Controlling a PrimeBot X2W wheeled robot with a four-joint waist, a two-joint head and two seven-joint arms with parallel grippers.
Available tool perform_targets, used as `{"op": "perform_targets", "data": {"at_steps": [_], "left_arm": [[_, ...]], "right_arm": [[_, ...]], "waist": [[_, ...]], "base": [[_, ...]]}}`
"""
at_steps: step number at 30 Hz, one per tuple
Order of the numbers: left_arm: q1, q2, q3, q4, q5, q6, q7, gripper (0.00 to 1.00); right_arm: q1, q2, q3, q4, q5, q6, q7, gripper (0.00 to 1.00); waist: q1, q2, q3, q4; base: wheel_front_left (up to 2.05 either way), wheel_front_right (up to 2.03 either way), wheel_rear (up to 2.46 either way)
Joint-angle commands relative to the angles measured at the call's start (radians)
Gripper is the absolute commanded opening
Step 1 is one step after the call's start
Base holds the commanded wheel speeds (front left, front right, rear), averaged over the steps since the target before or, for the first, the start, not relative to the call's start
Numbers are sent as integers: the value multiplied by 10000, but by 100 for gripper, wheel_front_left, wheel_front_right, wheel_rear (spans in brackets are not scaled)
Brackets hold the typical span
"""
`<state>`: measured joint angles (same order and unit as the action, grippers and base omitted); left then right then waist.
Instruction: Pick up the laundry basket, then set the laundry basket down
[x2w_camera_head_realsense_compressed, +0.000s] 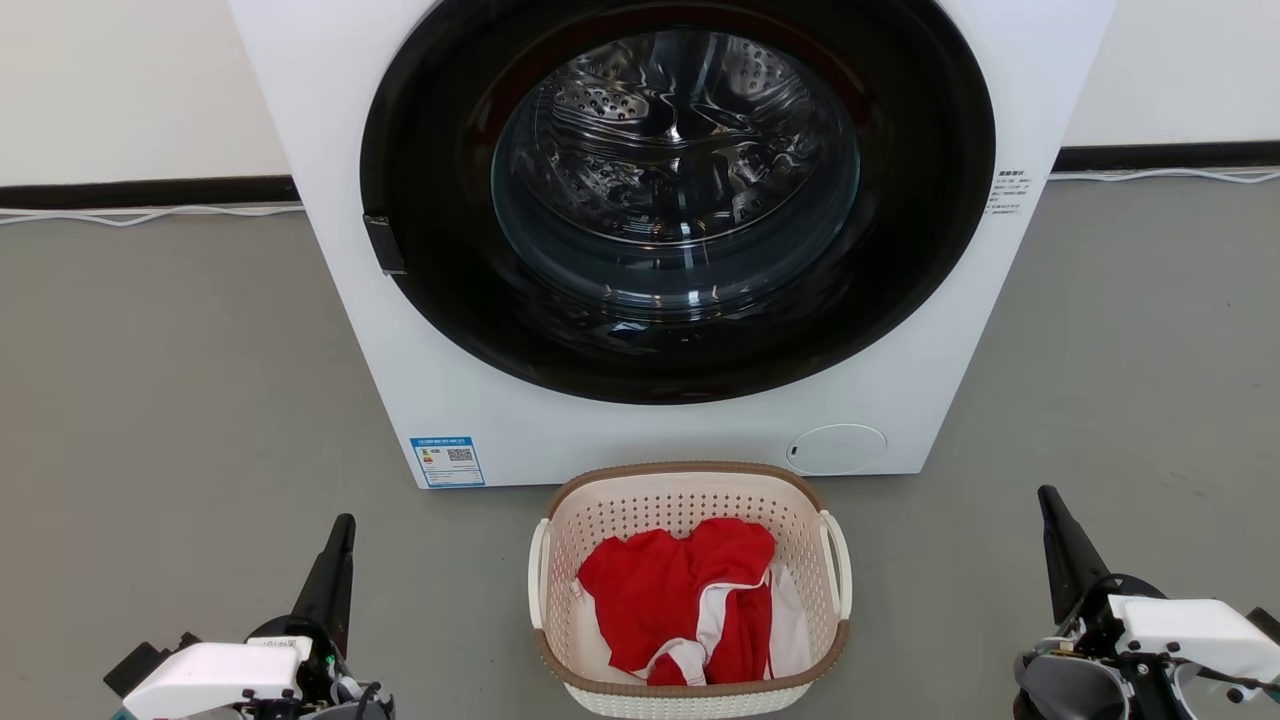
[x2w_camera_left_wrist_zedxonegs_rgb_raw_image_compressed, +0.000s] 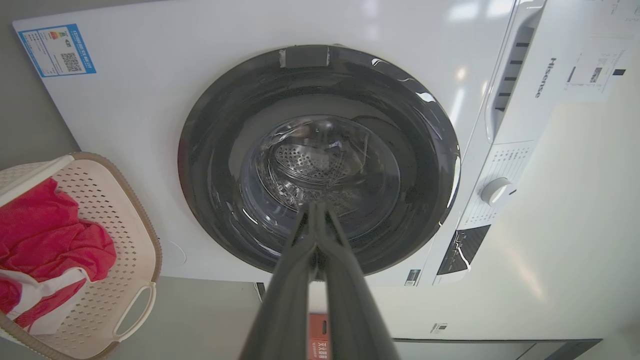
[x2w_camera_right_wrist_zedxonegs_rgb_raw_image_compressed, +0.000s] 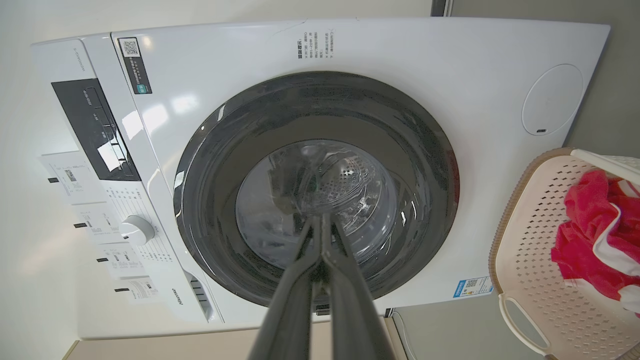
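1. Cream-white plastic with little holes and a brown rim: that is the laundry basket (x2w_camera_head_realsense_compressed: 686, 467). It sits on the grey floor (x2w_camera_head_realsense_compressed: 180, 400), in the gap between my two hands and a little ahead of them.
2. My left gripper (x2w_camera_head_realsense_compressed: 342, 535) has the basket off to its right. My right gripper (x2w_camera_head_realsense_compressed: 1052, 510) has it off to its left. Neither hand touches it.
3. Both of my hands are closed up tight, with the two dark fingers pressed together. They have nothing in them.
4. A red cloth (x2w_camera_head_realsense_compressed: 680, 590) with white trim lies inside the basket. The big white washer (x2w_camera_head_realsense_compressed: 900, 400) stands just past the basket, straight ahead of my fingers, and its round door looks closed.
5. I think I am at the very start of the picking-up step. The basket is not lifted yet.
6. Next, I think I must open both hands and move them inward. The left loop handle (x2w_camera_head_realsense_compressed: 538, 570) is the one nearest my left hand. The right loop handle (x2w_camera_head_realsense_compressed: 838, 560) is nearest my right hand.
7. Then I should close one hand on each loop and lift both sides evenly, so the basket does not tip and spill the cloth.
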<state>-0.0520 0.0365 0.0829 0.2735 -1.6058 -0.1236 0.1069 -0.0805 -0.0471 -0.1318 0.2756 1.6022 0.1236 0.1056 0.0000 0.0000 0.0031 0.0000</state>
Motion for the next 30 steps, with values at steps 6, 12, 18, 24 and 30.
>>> {"op": "perform_targets", "data": {"at_steps": [6, 12, 18, 24, 30], "left_arm": [[-559, 137, 305, -287, -31, -71, 60, 0], [-559, 137, 305, -287, -31, -71, 60, 0], [-559, 137, 305, -287, -31, -71, 60, 0], [-559, 137, 305, -287, -31, -71, 60, 0], [-559, 137, 305, -287, -31, -71, 60, 0]], "right_arm": [[-274, -31, 184, -309, 68, 71, 74, 0], [-274, -31, 184, -309, 68, 71, 74, 0], [-274, -31, 184, -309, 68, 71, 74, 0], [-274, -31, 184, -309, 68, 71, 74, 0], [-274, -31, 184, -309, 68, 71, 74, 0]], "waist": [[0, 0, 0, 0], [0, 0, 0, 0], [0, 0, 0, 0], [0, 0, 0, 0], [0, 0, 0, 0]], "base": [[0, 0, 0], [0, 0, 0], [0, 0, 0], [0, 0, 0], [0, 0, 0]]}}
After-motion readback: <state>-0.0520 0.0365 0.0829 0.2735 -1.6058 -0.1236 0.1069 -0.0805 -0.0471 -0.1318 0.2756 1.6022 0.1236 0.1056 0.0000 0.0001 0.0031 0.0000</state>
